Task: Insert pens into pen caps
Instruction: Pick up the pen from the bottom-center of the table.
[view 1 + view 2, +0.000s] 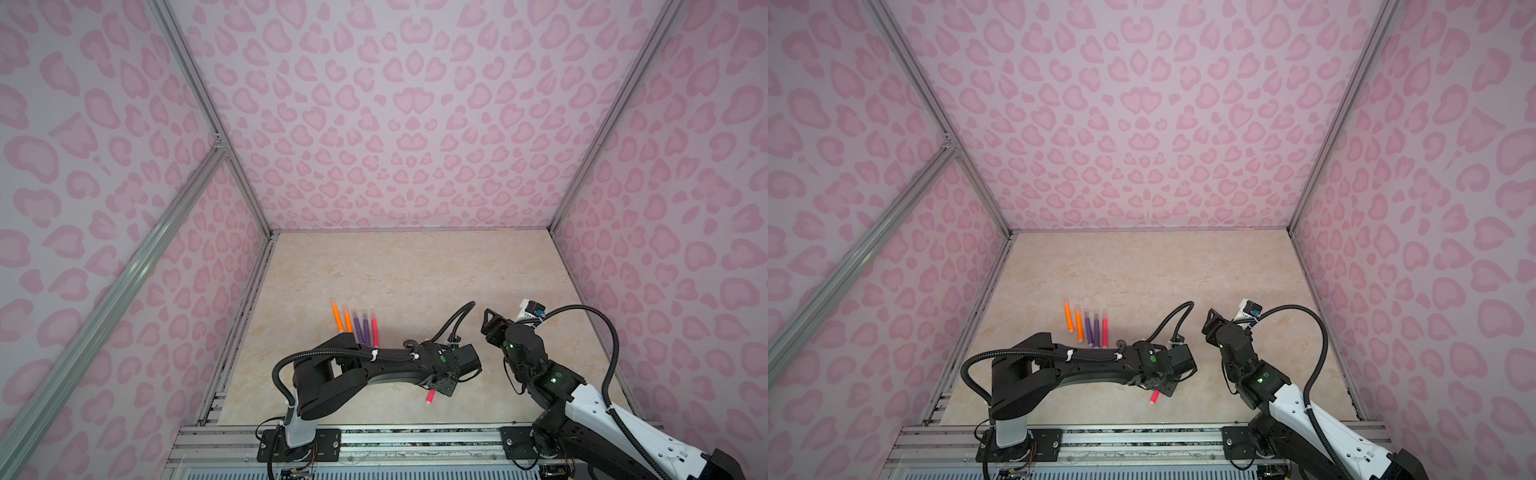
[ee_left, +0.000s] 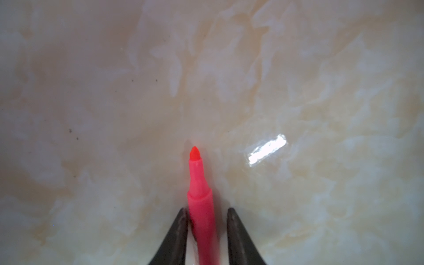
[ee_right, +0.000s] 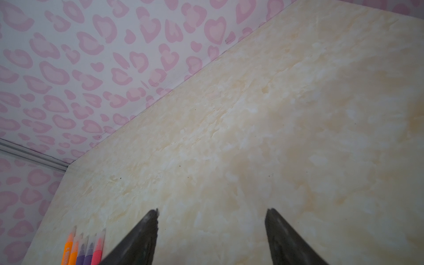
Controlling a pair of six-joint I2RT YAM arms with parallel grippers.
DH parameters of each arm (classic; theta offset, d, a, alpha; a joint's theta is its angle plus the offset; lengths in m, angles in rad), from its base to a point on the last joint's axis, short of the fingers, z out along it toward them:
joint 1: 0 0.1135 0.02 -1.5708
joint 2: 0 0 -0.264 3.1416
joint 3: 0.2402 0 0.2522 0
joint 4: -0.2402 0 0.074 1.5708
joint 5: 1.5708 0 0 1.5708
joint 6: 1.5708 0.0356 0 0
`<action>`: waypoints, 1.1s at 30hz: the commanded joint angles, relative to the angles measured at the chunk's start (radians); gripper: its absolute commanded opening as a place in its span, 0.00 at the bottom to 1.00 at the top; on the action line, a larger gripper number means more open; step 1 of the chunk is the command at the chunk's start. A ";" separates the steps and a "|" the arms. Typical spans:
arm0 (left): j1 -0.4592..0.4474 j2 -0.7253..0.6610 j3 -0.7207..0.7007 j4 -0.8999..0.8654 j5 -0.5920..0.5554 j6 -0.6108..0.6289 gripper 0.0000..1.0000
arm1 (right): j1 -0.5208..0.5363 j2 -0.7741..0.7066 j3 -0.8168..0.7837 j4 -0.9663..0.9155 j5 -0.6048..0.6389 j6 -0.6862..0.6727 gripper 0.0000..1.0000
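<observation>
My left gripper (image 2: 207, 210) is part open around a pink-red pen (image 2: 199, 202), whose bare pointed tip juts out ahead of the fingers. In both top views the pen's other end (image 1: 430, 397) (image 1: 1154, 397) sticks out beneath that gripper (image 1: 441, 384). A bright glare spot shows on the surface just beside the tip. Five more pens (image 1: 357, 324) (image 1: 1088, 326), two orange, two purple and one pink-red, lie in a row further back. Clear caps seem to cover their tips (image 3: 91, 238). My right gripper (image 3: 212, 211) (image 1: 490, 320) hovers open and empty.
The beige marbled tabletop (image 1: 415, 270) is walled by pink patterned panels (image 1: 395, 124) at the back and both sides. A metal rail (image 1: 415, 436) runs along the front edge, carrying both arm bases.
</observation>
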 commanded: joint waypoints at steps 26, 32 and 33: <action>0.295 -0.426 -0.082 -0.065 0.014 0.103 0.03 | -0.020 0.148 0.142 -0.038 0.072 -0.071 0.76; 0.437 -0.598 -0.148 0.090 -0.067 0.124 0.03 | -0.182 0.480 0.449 -0.136 -0.034 -0.145 0.79; 0.436 -0.615 -0.178 0.129 -0.118 0.126 0.03 | -0.205 0.547 0.519 -0.181 -0.038 -0.132 0.81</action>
